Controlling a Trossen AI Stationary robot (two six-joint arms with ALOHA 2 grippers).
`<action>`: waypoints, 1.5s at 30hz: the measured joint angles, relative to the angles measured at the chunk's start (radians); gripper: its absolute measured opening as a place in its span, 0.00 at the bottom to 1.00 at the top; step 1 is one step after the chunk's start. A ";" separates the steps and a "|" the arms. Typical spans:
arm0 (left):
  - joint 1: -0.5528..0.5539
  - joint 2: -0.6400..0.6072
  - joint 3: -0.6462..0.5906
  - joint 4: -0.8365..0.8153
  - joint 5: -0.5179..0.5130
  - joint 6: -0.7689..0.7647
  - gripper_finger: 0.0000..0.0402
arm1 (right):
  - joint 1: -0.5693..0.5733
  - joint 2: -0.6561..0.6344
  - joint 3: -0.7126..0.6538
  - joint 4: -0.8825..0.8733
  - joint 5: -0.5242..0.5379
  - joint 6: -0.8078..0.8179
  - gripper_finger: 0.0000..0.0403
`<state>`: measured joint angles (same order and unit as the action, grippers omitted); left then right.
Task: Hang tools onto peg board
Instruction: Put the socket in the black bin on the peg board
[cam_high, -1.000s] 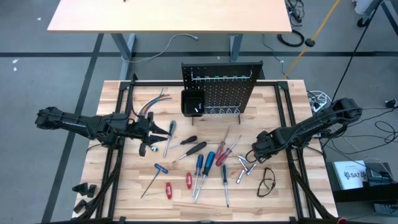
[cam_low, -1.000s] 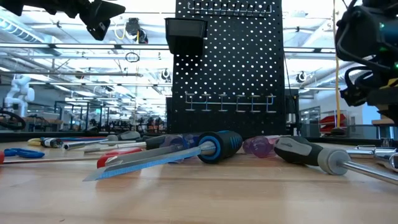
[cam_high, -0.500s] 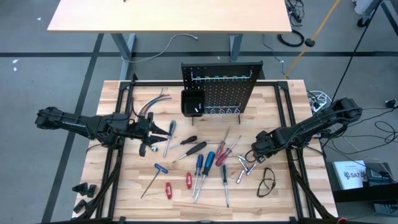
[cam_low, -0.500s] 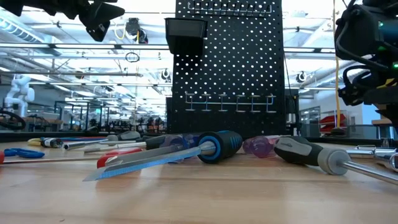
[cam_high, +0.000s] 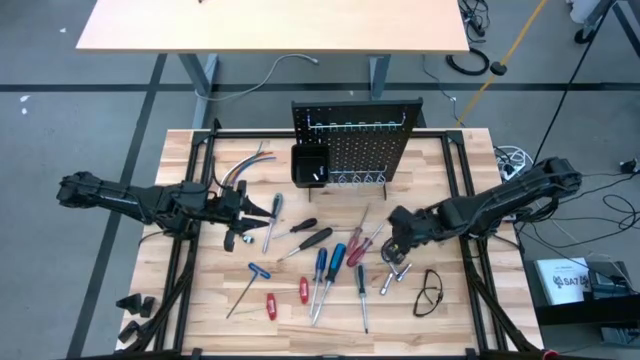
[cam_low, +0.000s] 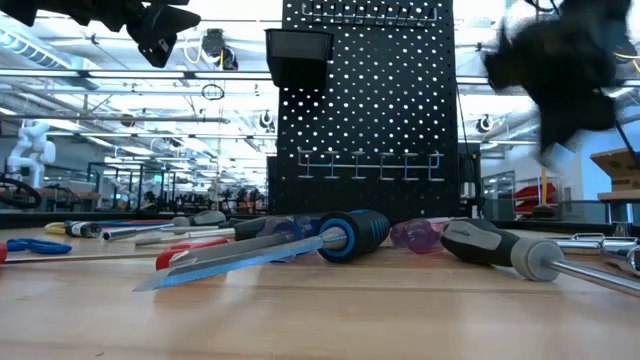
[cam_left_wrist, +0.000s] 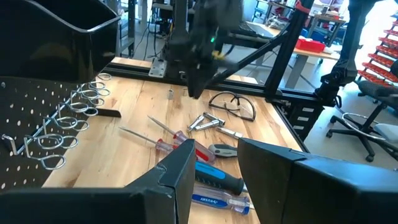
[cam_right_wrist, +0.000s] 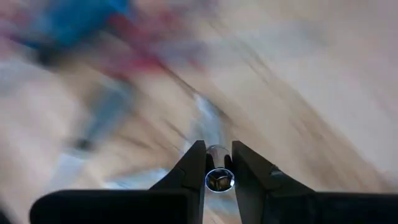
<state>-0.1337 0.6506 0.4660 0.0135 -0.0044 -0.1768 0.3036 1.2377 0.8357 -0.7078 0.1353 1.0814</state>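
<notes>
My right fingers (cam_right_wrist: 214, 163) pinch a small silver socket bit (cam_right_wrist: 218, 178); I should carry it up and left to the black bin on the peg board (cam_high: 358, 135), left fingers (cam_left_wrist: 214, 163) idle, half-open.

1. Two dark, near-black jointed arms reach in from opposite sides of the table, each built of chunky rounded segments linked by slimmer tubes.
2. The left arm (cam_high: 140, 200) ends in a bulkier block at the wrist, with a small pale fitting beneath it near the left gripper (cam_high: 262, 207).
3. The right arm (cam_high: 500, 205) shows thick, glossy black housings and a rounded elbow casing.
4. Seen close up, the left gripper's fingers (cam_left_wrist: 180, 177) are broad, flat, matt black plates with angular edges.
5. The right gripper (cam_right_wrist: 216, 165) has narrow, tapering black fingers on a wide black base.
</notes>
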 joint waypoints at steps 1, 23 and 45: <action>0.000 0.000 0.000 0.000 0.000 0.000 0.32 | 0.000 0.000 0.026 0.053 0.028 -0.050 0.11; 0.000 0.000 0.000 0.000 -0.010 0.000 0.32 | -0.116 0.392 0.573 0.821 0.511 -0.901 0.12; 0.000 0.000 0.000 -0.024 -0.013 -0.001 0.32 | -0.170 0.494 0.650 0.781 0.780 -1.042 0.23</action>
<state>-0.1333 0.6506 0.4660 -0.0100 -0.0170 -0.1775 0.1337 1.7317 1.4857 0.0728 0.9152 0.0399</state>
